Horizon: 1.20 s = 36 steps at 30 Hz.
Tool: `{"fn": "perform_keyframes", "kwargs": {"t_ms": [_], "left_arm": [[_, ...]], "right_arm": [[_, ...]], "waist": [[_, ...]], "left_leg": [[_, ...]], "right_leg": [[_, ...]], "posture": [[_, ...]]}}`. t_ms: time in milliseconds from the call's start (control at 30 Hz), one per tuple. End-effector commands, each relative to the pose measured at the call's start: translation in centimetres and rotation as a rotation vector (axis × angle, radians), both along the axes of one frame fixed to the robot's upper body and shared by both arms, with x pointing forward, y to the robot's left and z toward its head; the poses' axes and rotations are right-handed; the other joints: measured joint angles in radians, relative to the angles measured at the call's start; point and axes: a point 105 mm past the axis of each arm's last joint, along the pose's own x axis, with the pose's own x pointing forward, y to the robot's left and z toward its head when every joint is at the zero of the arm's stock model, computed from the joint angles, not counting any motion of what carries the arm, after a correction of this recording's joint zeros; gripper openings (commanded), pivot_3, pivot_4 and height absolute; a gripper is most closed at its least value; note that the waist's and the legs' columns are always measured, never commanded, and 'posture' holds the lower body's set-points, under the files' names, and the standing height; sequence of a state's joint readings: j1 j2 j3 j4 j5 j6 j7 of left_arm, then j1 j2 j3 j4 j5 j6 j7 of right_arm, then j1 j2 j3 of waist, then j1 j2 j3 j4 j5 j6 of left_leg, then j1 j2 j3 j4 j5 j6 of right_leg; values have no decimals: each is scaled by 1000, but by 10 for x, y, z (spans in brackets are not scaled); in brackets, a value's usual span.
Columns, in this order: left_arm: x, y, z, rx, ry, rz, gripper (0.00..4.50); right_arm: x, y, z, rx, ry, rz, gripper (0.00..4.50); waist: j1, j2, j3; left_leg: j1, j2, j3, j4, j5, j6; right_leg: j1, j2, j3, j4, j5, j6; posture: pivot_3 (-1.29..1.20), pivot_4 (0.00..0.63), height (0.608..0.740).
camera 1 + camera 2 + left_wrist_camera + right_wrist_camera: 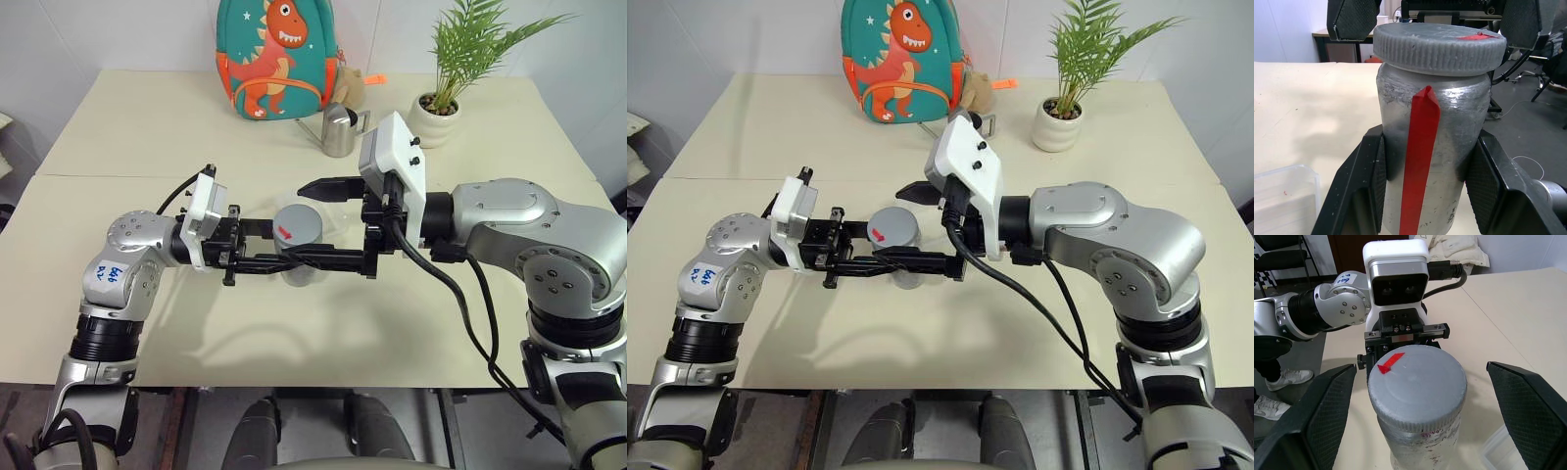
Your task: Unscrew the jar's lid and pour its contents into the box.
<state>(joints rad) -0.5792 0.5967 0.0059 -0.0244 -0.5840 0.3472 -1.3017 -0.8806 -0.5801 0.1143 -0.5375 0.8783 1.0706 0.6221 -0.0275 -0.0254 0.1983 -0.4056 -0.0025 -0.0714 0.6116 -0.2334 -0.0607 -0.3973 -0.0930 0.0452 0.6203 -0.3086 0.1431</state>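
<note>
You're working in bright, even indoor light from overhead. The table takes it without harsh glare, and soft shadows of the arms spread beneath them on it. The steel pitcher shows small highlights. In the left wrist view the jar is sharp with a pale sheen on its side, while the room behind goes soft. The head views stay sharp throughout.

Far side of my table: a dinosaur backpack, a steel pitcher just beside it, a potted palm right.
</note>
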Motion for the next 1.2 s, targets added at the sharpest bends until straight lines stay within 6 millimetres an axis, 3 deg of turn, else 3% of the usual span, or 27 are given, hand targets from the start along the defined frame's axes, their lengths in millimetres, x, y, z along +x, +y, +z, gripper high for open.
{"fn": "perform_keyframes", "kwargs": {"t_ms": [33, 167, 267, 333, 1200], "left_arm": [[-1, 0, 8, -3, -48, -3, 1838], [-1, 0, 8, -3, -47, -1, 1838], [-1, 0, 7, -2, -46, 1, 1838], [0, 0, 7, -2, -46, 2, 1838], [0, -1, 10, -5, -42, 4, 1838]], "right_arm": [[-8, 3, 8, -5, -46, 33, 4482], [-8, 4, 7, -12, -48, 36, 4482], [-9, 4, 6, -20, -50, 38, 3925], [-9, 4, 6, -22, -52, 40, 3292], [-8, 5, 4, -50, -72, 38, 3292]], "waist": [[0, 0, 0], [0, 0, 0], [0, 0, 0], [0, 0, 0], [0, 0, 0]], "left_leg": [[0, 0, 0, 0, 0, 0], [0, 0, 0, 0, 0, 0], [0, 0, 0, 0, 0, 0], [0, 0, 0, 0, 0, 0], [0, 0, 0, 0, 0, 0]], "right_leg": [[0, 0, 0, 0, 0, 0], [0, 0, 0, 0, 0, 0], [0, 0, 0, 0, 0, 0], [0, 0, 0, 0, 0, 0], [0, 0, 0, 0, 0, 0]], "posture": [[0, 150, 740], [0, 150, 740], [0, 150, 740], [0, 150, 740], [0, 150, 740]]}}
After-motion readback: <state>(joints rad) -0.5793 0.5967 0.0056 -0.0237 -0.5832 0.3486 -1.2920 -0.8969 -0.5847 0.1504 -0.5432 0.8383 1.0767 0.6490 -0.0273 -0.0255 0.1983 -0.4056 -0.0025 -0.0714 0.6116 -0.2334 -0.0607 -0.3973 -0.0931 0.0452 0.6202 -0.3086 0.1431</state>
